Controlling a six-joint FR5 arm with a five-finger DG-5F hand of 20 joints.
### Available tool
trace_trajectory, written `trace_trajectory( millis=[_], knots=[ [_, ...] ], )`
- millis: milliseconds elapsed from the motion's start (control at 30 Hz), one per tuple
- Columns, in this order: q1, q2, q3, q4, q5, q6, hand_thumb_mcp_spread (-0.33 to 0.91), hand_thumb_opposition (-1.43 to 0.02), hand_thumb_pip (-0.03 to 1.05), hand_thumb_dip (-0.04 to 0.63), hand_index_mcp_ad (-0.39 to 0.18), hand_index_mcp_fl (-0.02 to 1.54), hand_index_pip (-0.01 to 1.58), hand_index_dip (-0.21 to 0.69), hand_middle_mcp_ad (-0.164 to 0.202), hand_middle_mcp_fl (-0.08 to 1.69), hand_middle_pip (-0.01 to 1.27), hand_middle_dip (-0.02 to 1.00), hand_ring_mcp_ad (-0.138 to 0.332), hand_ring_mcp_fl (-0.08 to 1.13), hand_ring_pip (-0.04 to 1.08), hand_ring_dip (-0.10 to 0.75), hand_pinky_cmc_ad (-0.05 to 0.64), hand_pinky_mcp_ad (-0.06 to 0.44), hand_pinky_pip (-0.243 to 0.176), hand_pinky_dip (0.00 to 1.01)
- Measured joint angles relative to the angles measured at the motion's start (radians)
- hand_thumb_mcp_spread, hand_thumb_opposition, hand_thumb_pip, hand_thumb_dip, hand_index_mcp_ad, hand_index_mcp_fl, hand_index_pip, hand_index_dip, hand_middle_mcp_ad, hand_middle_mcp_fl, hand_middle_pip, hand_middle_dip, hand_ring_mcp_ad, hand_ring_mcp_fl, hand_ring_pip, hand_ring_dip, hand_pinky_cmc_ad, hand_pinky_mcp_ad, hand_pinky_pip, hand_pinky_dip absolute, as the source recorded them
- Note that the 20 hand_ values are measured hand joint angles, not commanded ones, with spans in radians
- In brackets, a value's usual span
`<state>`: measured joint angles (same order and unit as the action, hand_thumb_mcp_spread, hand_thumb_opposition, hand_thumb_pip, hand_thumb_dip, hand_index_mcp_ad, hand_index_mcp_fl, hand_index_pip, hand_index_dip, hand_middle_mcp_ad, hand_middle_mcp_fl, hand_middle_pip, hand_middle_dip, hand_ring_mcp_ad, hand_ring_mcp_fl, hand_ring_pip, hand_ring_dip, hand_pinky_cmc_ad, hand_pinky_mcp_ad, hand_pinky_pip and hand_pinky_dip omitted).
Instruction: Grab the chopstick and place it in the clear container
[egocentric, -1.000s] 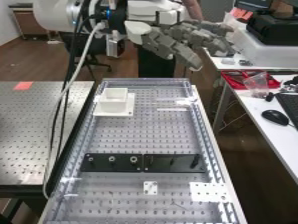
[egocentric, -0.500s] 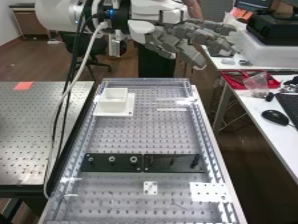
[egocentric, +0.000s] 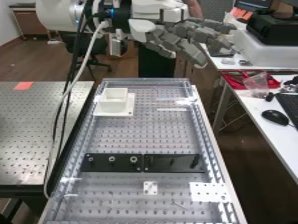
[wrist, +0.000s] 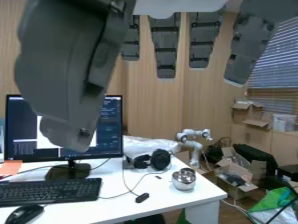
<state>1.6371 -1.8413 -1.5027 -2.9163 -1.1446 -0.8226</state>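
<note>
On the left, a red-orange patch (egocentric: 23, 85) lay on a metal table (egocentric: 40, 130) full of little holes. Black cords (egocentric: 67, 92) hung down beside it. Next came the bench (egocentric: 143, 135), with a white open box (egocentric: 114, 98) on a flat white plate (egocentric: 126, 111) near its far end. Two dark strips (egocentric: 112, 160) (egocentric: 174, 161) lay end to end across the bench, and a small white piece (egocentric: 150, 188) sat closer to the near end.

The robot's hand (egocentric: 159, 39) was up high, past the far end of the bench. Its fingers (egocentric: 199, 36) were about half open, bent and spread apart, with nothing in them. The thumb (wrist: 66, 70) was well apart from them too. They touched nothing.

Below the hand, over on the right part of the bench, lay a thin pale stick (egocentric: 171, 109). It was too small to tell if it was the chopstick. I could not tell which thing was the clear container. Farther right, a red tray (egocentric: 233, 80) and a black mouse (egocentric: 275, 117) sat on a white table (egocentric: 256, 107).
</note>
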Motion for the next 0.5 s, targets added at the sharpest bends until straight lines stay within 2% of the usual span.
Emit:
trace_trajectory(
  millis=[367, 400, 500],
  knots=[
    [0.004, -0.007, 0.006, 0.002, 0.005, -0.004, -0.23, -1.23, 1.02, 0.079, -0.054, 0.07, 0.12, -0.049, 0.129, 0.13, 0.14, 0.36, 0.187, 0.03, 0.11, 0.202, 0.396, 0.379, -0.026, 0.36],
    [0.005, -0.008, 0.006, 0.003, 0.005, -0.005, -0.23, -1.23, 1.02, 0.079, -0.04, 0.07, 0.12, -0.049, 0.129, 0.13, 0.14, 0.36, 0.188, 0.03, 0.11, 0.202, 0.396, 0.379, -0.026, 0.36],
    [0.006, -0.009, 0.007, 0.004, -0.003, -0.006, -0.23, -1.23, 1.02, 0.079, -0.052, 0.07, 0.12, -0.049, 0.127, 0.13, 0.15, 0.36, 0.192, 0.03, 0.11, 0.202, 0.396, 0.379, -0.026, 0.36]
  ],
)
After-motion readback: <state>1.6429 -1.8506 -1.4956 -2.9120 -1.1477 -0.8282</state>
